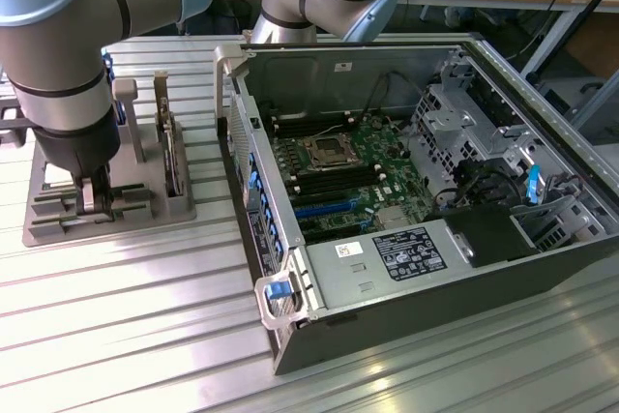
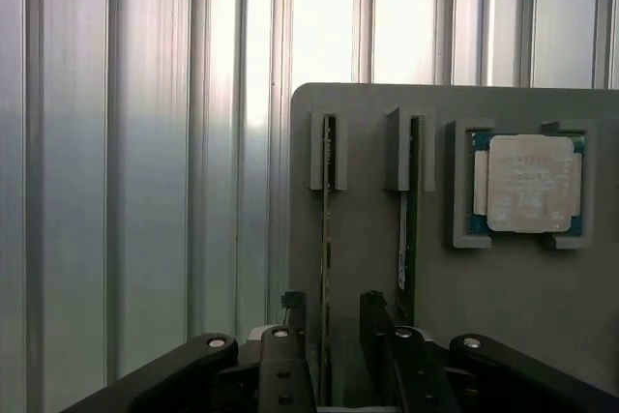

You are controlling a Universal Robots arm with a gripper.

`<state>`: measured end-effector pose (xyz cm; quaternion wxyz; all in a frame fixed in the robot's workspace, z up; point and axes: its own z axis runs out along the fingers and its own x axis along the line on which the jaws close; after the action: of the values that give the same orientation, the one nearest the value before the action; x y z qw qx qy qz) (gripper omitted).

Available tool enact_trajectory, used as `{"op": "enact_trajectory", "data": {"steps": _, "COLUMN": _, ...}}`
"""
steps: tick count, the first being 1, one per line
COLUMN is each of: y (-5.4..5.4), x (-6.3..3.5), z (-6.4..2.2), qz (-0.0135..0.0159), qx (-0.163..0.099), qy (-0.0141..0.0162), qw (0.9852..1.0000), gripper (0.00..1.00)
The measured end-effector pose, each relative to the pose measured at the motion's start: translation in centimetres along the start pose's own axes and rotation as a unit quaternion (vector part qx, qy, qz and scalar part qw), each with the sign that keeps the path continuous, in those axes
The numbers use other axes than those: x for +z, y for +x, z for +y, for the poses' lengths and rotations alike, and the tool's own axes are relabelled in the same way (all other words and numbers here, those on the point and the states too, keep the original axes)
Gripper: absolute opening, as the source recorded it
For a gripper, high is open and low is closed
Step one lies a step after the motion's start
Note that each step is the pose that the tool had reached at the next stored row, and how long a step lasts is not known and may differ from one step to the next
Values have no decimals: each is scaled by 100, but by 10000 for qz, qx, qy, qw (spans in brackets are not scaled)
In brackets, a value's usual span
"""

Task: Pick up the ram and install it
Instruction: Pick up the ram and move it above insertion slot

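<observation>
Aluminium slatted table (image 1: 116, 336) carried an open computer case (image 1: 464, 309) at the exterior view's right and a grey holder (image 1: 145, 221) at its left. Gripper (image 2: 333, 307) hung low over the holder, fingers (image 2: 374, 314) wide, straddling the ram (image 2: 327, 229), which stood on edge in its slot.

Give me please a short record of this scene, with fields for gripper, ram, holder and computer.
gripper: open, lowered over the holder, one finger on each side of the ram
ram: standing on edge in a holder slot
holder: gray, also carries a processor chip and another upright part
computer case: open, motherboard visible
</observation>
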<state>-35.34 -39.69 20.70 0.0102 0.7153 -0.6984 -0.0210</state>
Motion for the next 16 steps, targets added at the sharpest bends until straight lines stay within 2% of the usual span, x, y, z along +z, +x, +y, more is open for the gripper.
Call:
{"op": "enact_trajectory", "data": {"steps": 10, "y": -1, "x": 0, "z": 0, "qz": 0, "qx": 0, "qy": 0, "qw": 10000, "gripper": 36}}
{"op": "enact_trajectory", "data": {"steps": 11, "y": -1, "x": 0, "z": 0, "qz": 0, "qx": 0, "qy": 0, "qw": 10000, "gripper": 35}}
{"op": "enact_trajectory", "data": {"steps": 14, "y": -1, "x": 0, "z": 0, "qz": 0, "qx": 0, "qy": 0, "qw": 10000, "gripper": 16}}
{"op": "enact_trajectory", "data": {"steps": 16, "y": -1, "x": 0, "z": 0, "qz": 0, "qx": 0, "qy": 0, "qw": 10000, "gripper": 12}}
